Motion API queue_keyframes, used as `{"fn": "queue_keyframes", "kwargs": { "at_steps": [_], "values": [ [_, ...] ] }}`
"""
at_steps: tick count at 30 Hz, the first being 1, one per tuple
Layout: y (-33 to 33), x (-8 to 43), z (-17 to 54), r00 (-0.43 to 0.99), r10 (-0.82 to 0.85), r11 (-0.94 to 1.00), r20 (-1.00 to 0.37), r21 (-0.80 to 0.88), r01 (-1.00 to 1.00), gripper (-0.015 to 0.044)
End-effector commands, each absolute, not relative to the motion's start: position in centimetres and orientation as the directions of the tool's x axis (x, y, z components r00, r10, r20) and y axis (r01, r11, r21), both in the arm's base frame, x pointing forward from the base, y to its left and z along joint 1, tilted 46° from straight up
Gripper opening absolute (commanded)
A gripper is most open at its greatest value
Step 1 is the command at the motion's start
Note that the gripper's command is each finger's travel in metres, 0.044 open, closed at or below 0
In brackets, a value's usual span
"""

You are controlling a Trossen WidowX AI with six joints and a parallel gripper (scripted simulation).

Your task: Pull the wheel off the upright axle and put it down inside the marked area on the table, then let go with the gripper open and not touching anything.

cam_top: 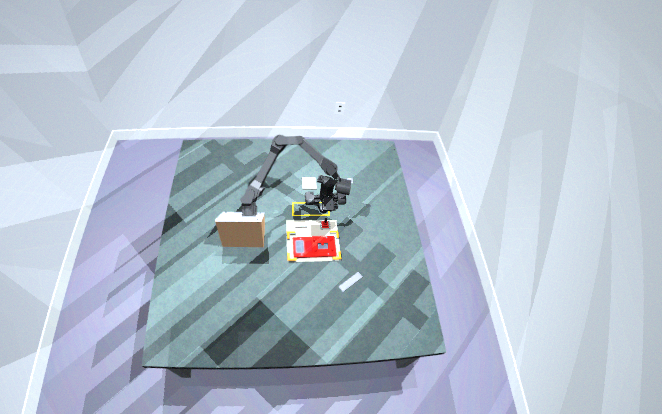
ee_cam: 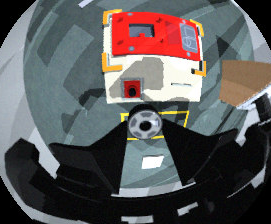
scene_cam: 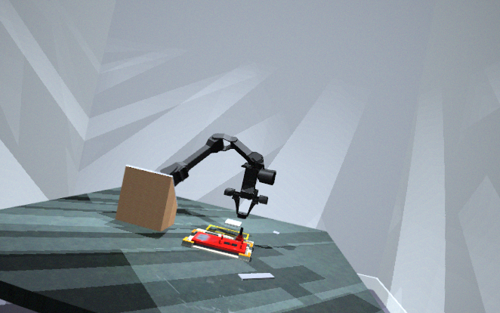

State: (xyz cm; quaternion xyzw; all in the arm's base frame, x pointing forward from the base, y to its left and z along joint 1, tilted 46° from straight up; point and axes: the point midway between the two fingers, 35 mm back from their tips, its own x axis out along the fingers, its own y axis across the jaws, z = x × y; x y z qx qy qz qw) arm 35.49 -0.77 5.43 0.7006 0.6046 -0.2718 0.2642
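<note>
The wheel (ee_cam: 145,124) (scene_cam: 242,215), black with a grey hub, is held between the fingertips of my gripper (ee_cam: 144,123) (scene_cam: 242,215). My gripper is shut on it, well above the table. The upright axle (scene_cam: 241,230) (ee_cam: 132,91) is a black post on a red base, and it stands bare. The wheel is clear of it, above and behind. The marked area is a yellow outline (cam_top: 292,209) (scene_cam: 208,227) (ee_cam: 188,119) on the table behind the board. In the wrist view the wheel and fingers cover part of the outline.
A white board (cam_top: 292,225) (ee_cam: 186,90) carries a red plate (cam_top: 314,253) (scene_cam: 213,240) (ee_cam: 161,42) and the axle's base. A brown block (cam_top: 242,232) (scene_cam: 145,198) stands at the left by the arm's base. White flat pieces (cam_top: 309,182) (cam_top: 350,282) lie behind and in front of the board.
</note>
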Motion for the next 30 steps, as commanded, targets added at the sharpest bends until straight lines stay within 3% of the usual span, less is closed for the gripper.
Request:
{"fn": "queue_keyframes", "kwargs": {
  "at_steps": [1,30],
  "values": [
    [0.3,34.6,6.3,0.117,0.708,-0.126,-0.696,0.038,0.991,0.0],
    [5.7,31.0,10.0,0.119,0.708,-0.132,-0.696,0.036,0.991,0.0]
  ]
}}
